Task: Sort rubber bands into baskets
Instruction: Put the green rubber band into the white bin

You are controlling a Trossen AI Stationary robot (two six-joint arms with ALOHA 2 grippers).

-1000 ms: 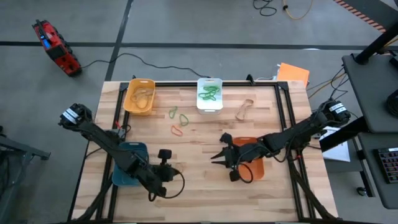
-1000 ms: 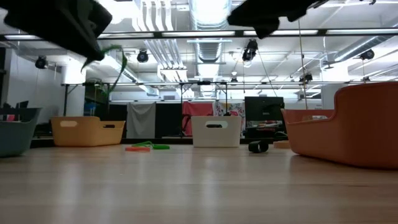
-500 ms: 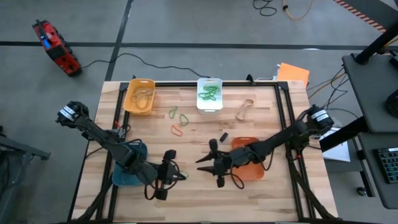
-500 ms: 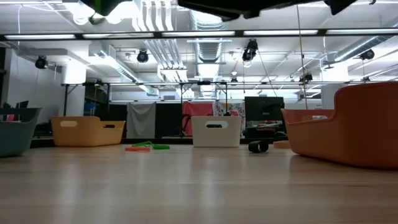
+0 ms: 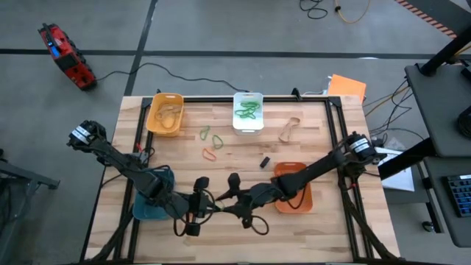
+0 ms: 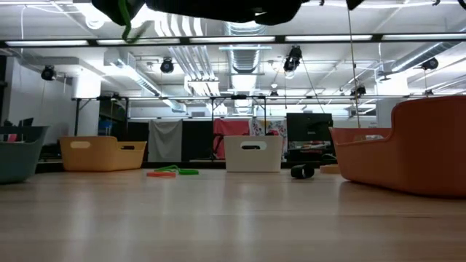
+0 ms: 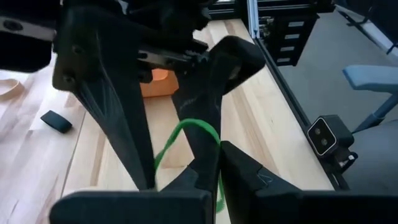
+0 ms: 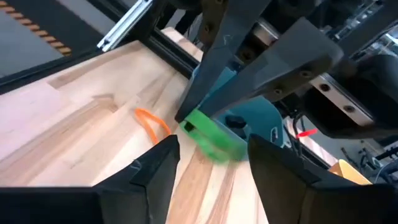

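My left gripper (image 5: pixel 210 205) is shut on a green rubber band (image 7: pixel 186 134) above the near middle of the table; the band also shows in the low view (image 6: pixel 127 16). My right gripper (image 5: pixel 223 202) is open and faces it. Its fingers (image 8: pixel 155 165) stand on either side of the band (image 8: pixel 208 134); I cannot tell whether they touch it. The yellow basket (image 5: pixel 165 114) and the white basket (image 5: pixel 248 112) stand at the far edge. The teal basket (image 5: pixel 151 193) lies under my left arm. The orange basket (image 5: pixel 294 188) lies under my right arm. My left gripper pinches one end of the green band's loop (image 7: pixel 217 186) between its two fingertips, coming about level from the table's left. The rest of the loop stands out beyond the fingertips, slack, high above the table.
Two green bands (image 5: pixel 210 137) and an orange one (image 5: pixel 210 154) lie loose on the wood before the white basket. A tan band (image 5: pixel 288 130) lies at the far right. A small black piece (image 5: pixel 263 162) lies near the orange basket. The white basket holds green bands.
My right gripper has gone from over the orange basket toward the table's left, up to my left gripper and the green band, its fingers still open. My left gripper has risen with the band and shifted slightly toward the right.
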